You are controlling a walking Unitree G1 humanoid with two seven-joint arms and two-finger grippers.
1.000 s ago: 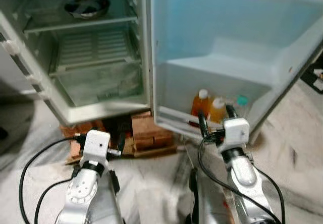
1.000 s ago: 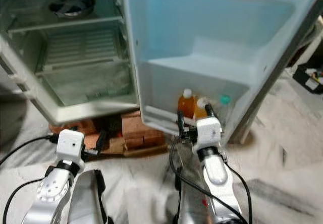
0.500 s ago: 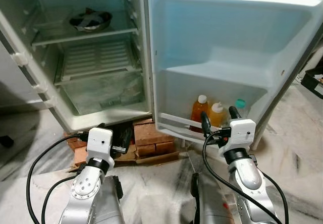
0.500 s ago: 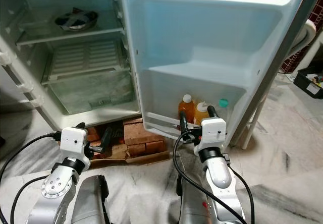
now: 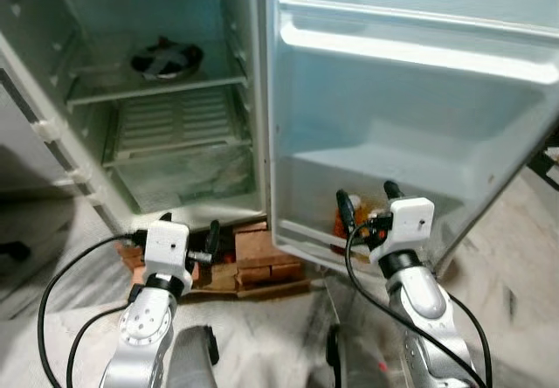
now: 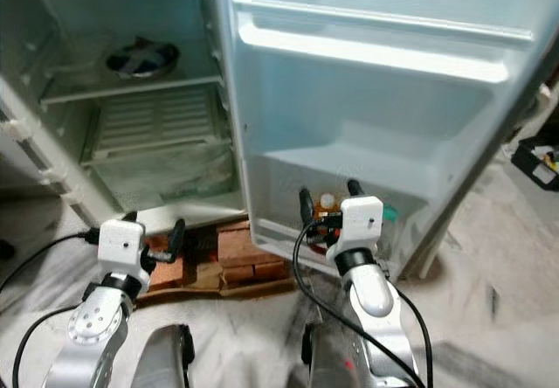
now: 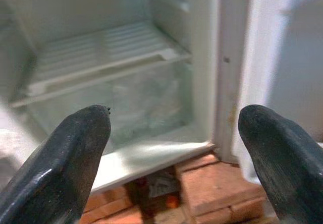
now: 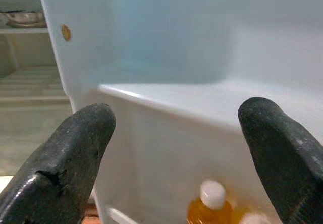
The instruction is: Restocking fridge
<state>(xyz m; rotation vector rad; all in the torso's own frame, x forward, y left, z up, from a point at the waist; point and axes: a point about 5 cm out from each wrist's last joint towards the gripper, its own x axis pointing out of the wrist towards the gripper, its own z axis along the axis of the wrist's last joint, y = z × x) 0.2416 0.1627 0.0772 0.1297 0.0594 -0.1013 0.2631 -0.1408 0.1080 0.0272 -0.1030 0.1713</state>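
Open fridge [image 5: 166, 156] ahead of you, sitting on bricks [image 5: 262, 248] over a dusty pale floor; a dark bowl [image 5: 166, 58] sits on its upper shelf. Door [image 5: 410, 100] is swung wide, and the orange bottles [image 8: 209, 211] stand in its bottom door shelf [image 8: 166, 133].

Right gripper [image 5: 365, 206] hangs just in front of that shelf, fingers spread wide, holding nothing. Left gripper [image 5: 188, 235] is low by the bricks, also spread wide and empty, aimed at the fridge's lower compartment.

My read on handling: bottles look like plastic, full of liquid, so moderately heavy, stiff enough to squeeze, probably smooth and a bit slippery. Caps [image 8: 212, 192] are narrow, poor grip. Take one around the body below the shoulder, fingers either side. They stand close together, so watch you don't knock the neighbour, and mind the shelf lip.
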